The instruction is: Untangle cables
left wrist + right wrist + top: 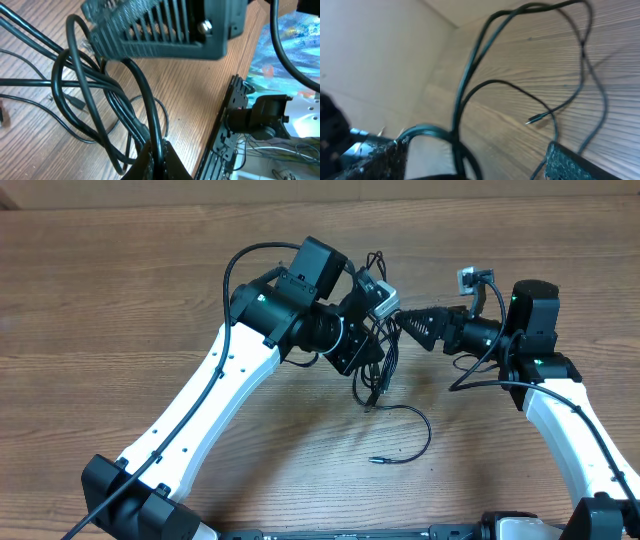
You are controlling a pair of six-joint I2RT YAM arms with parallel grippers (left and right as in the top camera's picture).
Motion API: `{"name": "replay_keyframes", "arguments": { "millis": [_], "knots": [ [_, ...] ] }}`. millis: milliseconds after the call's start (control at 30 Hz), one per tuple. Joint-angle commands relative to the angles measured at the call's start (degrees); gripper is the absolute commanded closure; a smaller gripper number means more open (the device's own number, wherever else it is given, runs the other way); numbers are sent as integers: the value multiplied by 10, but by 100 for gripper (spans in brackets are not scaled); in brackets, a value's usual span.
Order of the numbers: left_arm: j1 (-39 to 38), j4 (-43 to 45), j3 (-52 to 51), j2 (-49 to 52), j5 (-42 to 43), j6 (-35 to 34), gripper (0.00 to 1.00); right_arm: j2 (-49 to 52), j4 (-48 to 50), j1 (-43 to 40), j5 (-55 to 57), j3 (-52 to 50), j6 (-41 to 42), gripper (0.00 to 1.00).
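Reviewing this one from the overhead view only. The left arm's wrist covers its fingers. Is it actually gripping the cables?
Observer: Yes. The left wrist view shows the left gripper shut on the cables, several strands pinched together.
Operator: And the right gripper, open or closed?
Observer: Open. In the right wrist view the right gripper has its fingers spread, with strands running between them, unpinched.
Operator: Is the bundle untangled?
Observer: No. The left wrist view shows loops crossing each other beside the grip.

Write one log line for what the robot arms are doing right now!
left gripper: shut on cables | right gripper: open, straddling a cable | one plug end: lying on table
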Motion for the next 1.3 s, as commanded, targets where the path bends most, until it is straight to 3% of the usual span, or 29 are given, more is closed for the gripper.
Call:
{"name": "replay_keyframes", "arguments": {
  "millis": [0,267,400,700,933,1267],
  "knots": [
    [-4,7,11,-11,-6,1,96,1,7,-3,-48,3,-14,14],
    [-4,4,11,-11,-36,0,96,1,3,-3,-40,3,-28,14],
    [-3,7,11,-11,-65,-35,96,1,-10,-3,-15,3,-28,17],
    [-3,0,11,-11,-41,-26,96,1,-33,-3,-13,3,-58,18],
    [20,-2,11,-11,-26,-11,96,1,-76,-3,98,3,-52,20],
    [37,16,11,-11,40,-34,96,1,-66,-2,-33,3,-156,21]
  ]
}}
